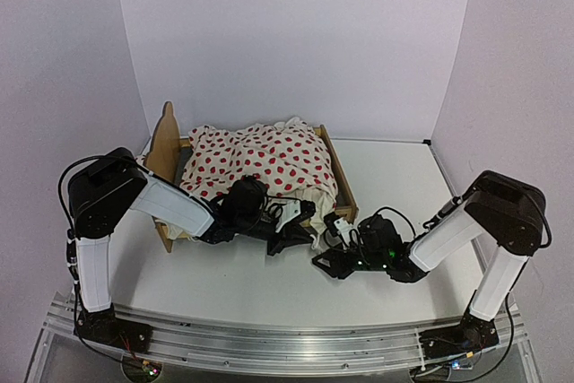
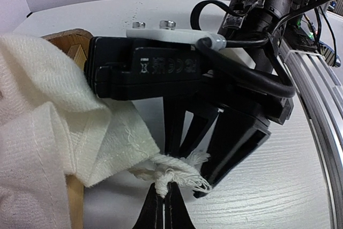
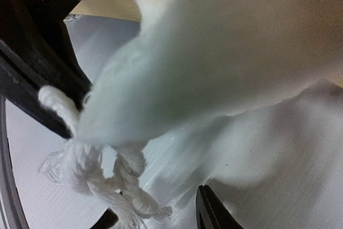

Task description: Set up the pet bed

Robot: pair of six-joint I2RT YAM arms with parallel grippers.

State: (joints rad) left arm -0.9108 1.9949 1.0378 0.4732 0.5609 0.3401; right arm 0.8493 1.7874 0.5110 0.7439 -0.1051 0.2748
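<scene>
The pet bed (image 1: pixel 166 139) stands at the middle left, its scalloped plywood headboard on the left, and its rail also shows in the left wrist view (image 2: pixel 72 52). A white red-dotted blanket (image 1: pixel 269 159) is heaped over it, hiding the base. My left gripper (image 1: pixel 300 238) is at the bed's near right corner, shut on the blanket's corner tassel (image 2: pixel 169 175). My right gripper (image 1: pixel 317 254) faces it closely, its jaws open. The tassel (image 3: pixel 128 183) hangs between its fingertips (image 3: pixel 211 213), untouched by them.
The bed's right side rail (image 1: pixel 339 181) lies just behind both grippers. Cream blanket cloth (image 2: pixel 48 132) hangs over the near rail. The aluminium rail (image 1: pixel 287 338) runs along the table's near edge. White walls close in the back and sides.
</scene>
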